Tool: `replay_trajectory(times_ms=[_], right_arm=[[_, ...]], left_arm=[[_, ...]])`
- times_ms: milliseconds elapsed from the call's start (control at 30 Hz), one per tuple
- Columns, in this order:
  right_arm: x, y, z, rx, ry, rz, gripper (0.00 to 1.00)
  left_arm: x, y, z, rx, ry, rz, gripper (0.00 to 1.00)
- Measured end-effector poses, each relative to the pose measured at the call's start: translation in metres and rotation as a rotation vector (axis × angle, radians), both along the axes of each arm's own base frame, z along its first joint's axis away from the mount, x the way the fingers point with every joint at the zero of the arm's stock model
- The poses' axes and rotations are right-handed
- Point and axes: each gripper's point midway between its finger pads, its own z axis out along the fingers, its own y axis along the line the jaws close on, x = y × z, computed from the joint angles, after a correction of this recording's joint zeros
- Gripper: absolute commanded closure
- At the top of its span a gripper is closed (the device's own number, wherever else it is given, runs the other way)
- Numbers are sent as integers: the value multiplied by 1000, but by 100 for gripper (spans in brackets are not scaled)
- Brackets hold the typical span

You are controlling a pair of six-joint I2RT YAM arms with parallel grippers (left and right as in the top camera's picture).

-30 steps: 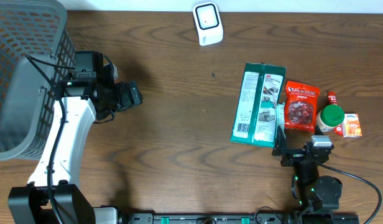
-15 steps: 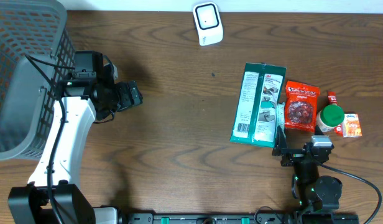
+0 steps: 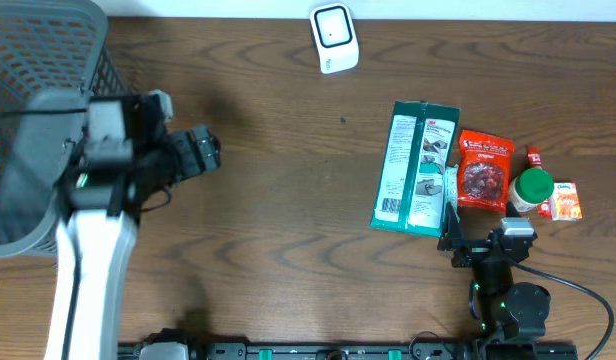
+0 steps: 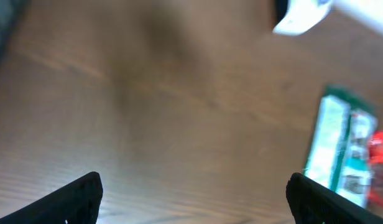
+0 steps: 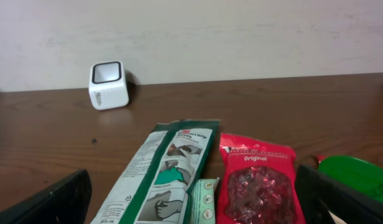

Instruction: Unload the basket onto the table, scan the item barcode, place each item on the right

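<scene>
— How many things are counted on the table (image 3: 288, 260)?

— One white scanner (image 3: 333, 38) is seen at the far edge, its dark window turned toward the near side. One grey mesh basket (image 3: 100, 85) is set at the left. Six goods are grouped at the right: one long green packet (image 3: 417, 168), one red bag (image 3: 484, 171) just beside it, one small pale sachet (image 5: 204, 200) tucked between the two, one green-lidded tub (image 3: 535, 187), one small orange-and-white box (image 3: 565, 201) touching the tub, and one small red piece (image 3: 534, 156) that is too small to be identified.

— Where is a barcode found?

— A barcode is made out at the near left corner of the green packet. The packet is laid flat, well apart from the scanner.

— And the jaws?

— Two grippers are counted. The left gripper (image 3: 208, 150) is held over bare wood near the basket, with its jaws spread wide; nothing is held or touched. Its arm is blurred in the overhead view. The right gripper (image 5: 191, 186) is kept well above the table at the near edge, just short of the goods, with its jaws likewise wide apart and nothing clasped. One finger is seen over the packet's near right corner; no contact is made.
</scene>
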Motion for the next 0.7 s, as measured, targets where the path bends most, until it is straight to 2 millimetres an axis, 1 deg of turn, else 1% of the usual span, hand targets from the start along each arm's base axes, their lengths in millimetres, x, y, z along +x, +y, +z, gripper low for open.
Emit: replay_trajectory(times_ms=[100,200,367,500,700], right_arm=[[0,0,0,0,0,0,1],[0,0,0,2,0,-1,1],[0,0,0,3,0,-1,1],[0,0,0,6,1,-1,1],[0,0,0,6,0,-1,1]], left_arm=[[-18,-1,38,5,-131,0,5],[-45,-2,77,10,-279,0,5],[-90,-3,124,19,-486,0,5],[-119,-4,145,22,-596,0,5],[-149,-6,162,26,-704,0,5]])
